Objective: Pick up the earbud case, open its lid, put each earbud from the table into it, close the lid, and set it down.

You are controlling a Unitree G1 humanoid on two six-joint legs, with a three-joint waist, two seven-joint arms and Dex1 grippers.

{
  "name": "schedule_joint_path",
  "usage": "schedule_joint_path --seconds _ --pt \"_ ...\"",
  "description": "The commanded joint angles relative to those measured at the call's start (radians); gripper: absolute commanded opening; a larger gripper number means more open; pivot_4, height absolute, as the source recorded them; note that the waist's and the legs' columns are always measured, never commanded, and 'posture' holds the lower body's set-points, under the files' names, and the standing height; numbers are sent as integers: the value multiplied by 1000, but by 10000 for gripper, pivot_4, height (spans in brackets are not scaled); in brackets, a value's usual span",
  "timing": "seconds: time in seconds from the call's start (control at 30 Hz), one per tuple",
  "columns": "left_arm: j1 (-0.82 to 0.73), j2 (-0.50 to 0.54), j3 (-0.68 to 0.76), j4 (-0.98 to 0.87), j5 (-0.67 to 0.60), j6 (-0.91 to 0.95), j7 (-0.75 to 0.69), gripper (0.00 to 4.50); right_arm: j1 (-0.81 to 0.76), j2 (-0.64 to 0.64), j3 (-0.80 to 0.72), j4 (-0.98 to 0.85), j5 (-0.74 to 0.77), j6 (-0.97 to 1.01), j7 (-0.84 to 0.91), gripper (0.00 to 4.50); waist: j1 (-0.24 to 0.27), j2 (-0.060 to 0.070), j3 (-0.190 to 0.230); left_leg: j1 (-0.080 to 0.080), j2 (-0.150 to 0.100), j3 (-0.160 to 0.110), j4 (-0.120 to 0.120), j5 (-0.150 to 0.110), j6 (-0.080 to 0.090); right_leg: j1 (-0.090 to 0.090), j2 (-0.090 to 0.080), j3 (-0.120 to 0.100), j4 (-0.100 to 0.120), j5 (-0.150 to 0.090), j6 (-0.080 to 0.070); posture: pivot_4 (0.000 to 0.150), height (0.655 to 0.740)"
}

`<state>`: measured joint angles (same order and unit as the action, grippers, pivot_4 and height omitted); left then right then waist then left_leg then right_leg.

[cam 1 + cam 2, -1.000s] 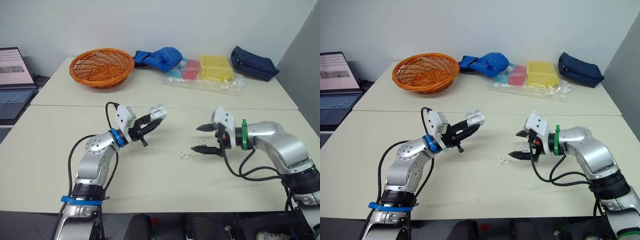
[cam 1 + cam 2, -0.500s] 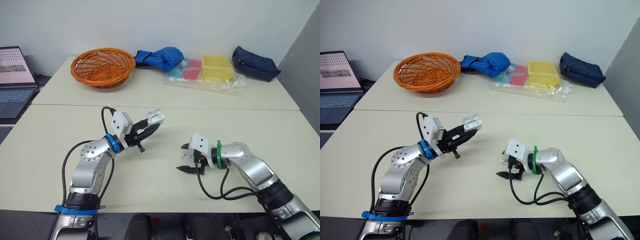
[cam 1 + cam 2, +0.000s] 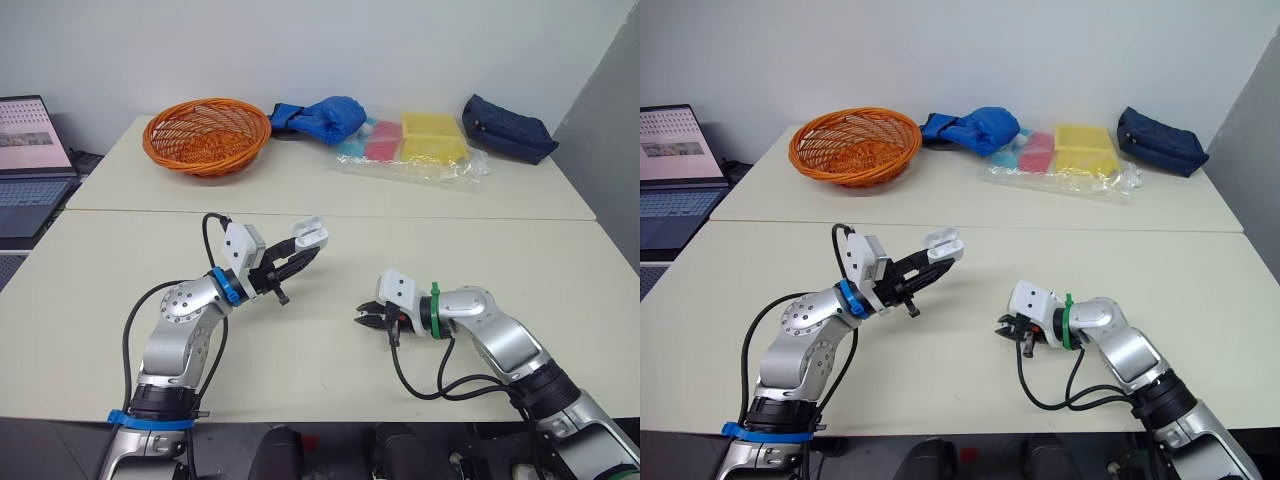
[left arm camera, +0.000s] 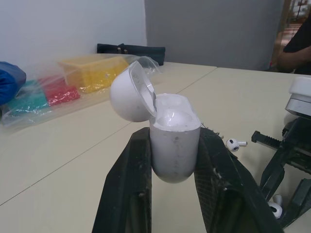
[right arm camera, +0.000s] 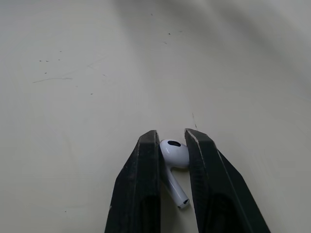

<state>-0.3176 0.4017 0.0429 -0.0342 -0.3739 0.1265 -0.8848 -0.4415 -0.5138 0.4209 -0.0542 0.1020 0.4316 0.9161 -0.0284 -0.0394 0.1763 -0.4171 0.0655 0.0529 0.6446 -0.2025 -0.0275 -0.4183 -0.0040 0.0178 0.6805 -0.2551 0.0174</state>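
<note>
There is one earbud case (image 4: 174, 141), two earbuds (image 4: 236, 143) (image 5: 174, 154), one orange basket (image 3: 205, 133), one laptop (image 3: 30, 140) and one navy pouch (image 3: 507, 127).

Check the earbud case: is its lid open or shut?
Open: the lid is swung back from the earbud case in the left claw.

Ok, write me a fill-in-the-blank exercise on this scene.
The left gripper holds the earbud case with its lid ____.
The fingers of the right gripper are shut on an ____.
The basket behind is coloured ____.
Missing: open; earbud; orange.
</note>
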Motion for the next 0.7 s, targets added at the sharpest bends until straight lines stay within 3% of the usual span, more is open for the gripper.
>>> schedule_joint_path --seconds 0.03,0.17,0.33,0.57,0.7 --pt "-5 2 -10 -35 -9 -15 -6 8048 25 -72 -51 -15 -11 5 22 4138 3 0 0 0 0 0 0 0 0 0 0 0 0 0 0 1500 7400" --pt "-10 -5 -17 -34 -11 -12 0 8048 67 -161 -98 -98 16 29 63 4138 17 0 0 -2 -1 1 -1 0 0 0 -1 0 -2 0 1 1500 7400" --pt "-11 -12 -22 -21 -8 -30 -8 8048 160 -404 -302 -255 162 145 204 4138 29 1 0 -5 -2 2 -1 0 0 -2 -3 0 -3 -1 1 1500 7400" --pt "8 -22 -29 -20 -8 -41 -2 8048 283 -609 -434 -123 150 55 295 4138 25 1 0 -2 0 2 -2 0 0 -2 -1 0 -3 -1 0 1500 7400" --pt "12 -19 -37 -31 -8 -40 1 8048 348 -705 -402 10 64 -82 349 4138 25 1 0 -2 -1 3 -2 0 0 -2 -2 1 -4 -2 0 1500 7400"
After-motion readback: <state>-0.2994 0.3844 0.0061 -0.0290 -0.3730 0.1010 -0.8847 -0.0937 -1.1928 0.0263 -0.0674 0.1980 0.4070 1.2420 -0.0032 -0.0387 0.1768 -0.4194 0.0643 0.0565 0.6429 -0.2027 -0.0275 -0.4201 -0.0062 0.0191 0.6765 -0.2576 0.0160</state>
